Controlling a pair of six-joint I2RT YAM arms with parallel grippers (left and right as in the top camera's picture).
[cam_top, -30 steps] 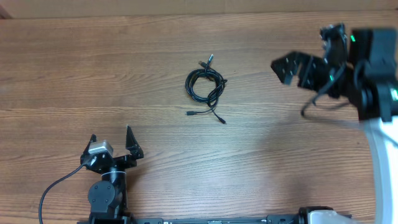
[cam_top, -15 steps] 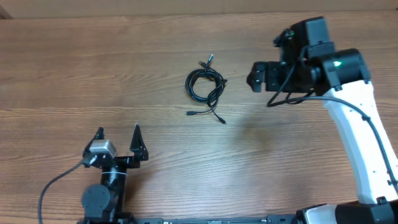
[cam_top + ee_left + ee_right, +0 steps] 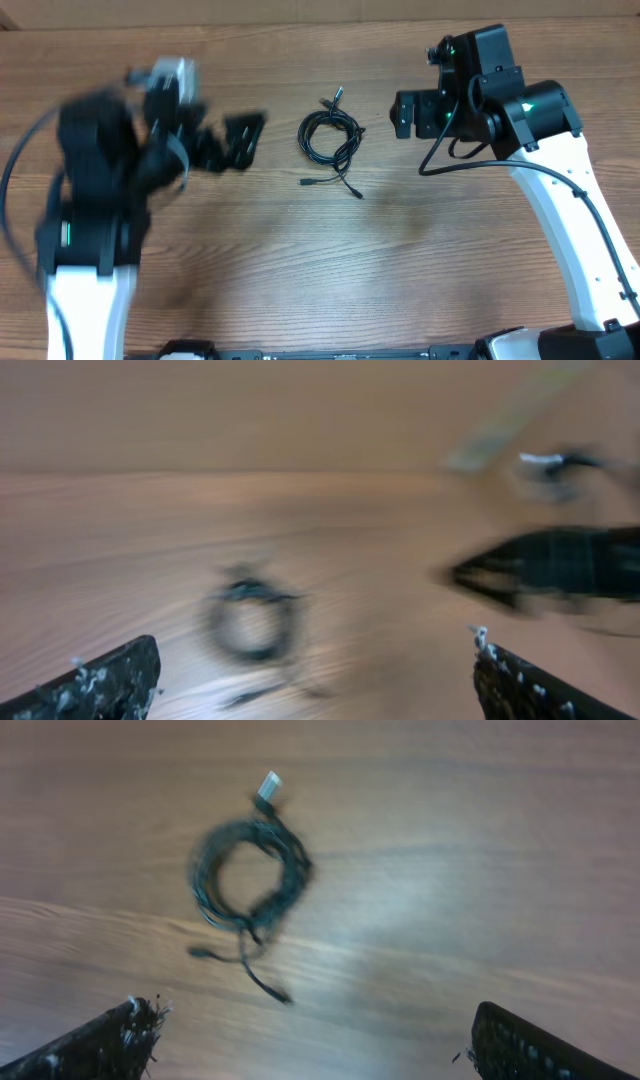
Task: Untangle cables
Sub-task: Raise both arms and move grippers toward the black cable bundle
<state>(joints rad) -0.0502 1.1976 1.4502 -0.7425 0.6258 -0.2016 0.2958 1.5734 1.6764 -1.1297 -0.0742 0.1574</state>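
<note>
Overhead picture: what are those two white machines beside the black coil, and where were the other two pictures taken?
They are two robot arms at a wooden table. Each ends in a two-finger tool: the left tool, blurred here, and the right tool. Both are open and hold nothing. Between them lie the cables, thin black cords in a tangled coil. The other pictures come from a camera on each wrist, looking past that tool's dark fingertips at the same coil.

Brown wood-grain tabletop [image 3: 320,290], grain running L-R, slight sheen nr centre.
</note>
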